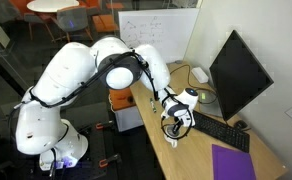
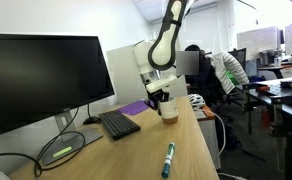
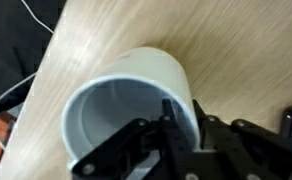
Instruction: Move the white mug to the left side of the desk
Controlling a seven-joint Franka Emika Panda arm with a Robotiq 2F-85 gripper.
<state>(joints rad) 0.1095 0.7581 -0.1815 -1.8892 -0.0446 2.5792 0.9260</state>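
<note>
The white mug [image 3: 126, 95] fills the wrist view, open mouth toward the camera, over the light-wood desk [image 3: 226, 40]. My gripper [image 3: 176, 118] is closing on its rim, one finger inside and one outside the wall. In both exterior views the mug [image 1: 172, 141] [image 2: 169, 110] stands under the gripper [image 1: 172, 130] [image 2: 165, 98] near the desk's edge [image 1: 151, 140] [image 2: 201, 150]. Its base touches the wood. The handle is hidden.
A black monitor [image 1: 236, 72] [image 2: 41, 80], a black keyboard [image 1: 222, 131] [image 2: 118, 123] and a purple pad [image 1: 233, 162] lie on the desk. A green marker [image 2: 169, 158] lies near the desk's edge. An orange cabinet [image 1: 125, 112] stands beside it.
</note>
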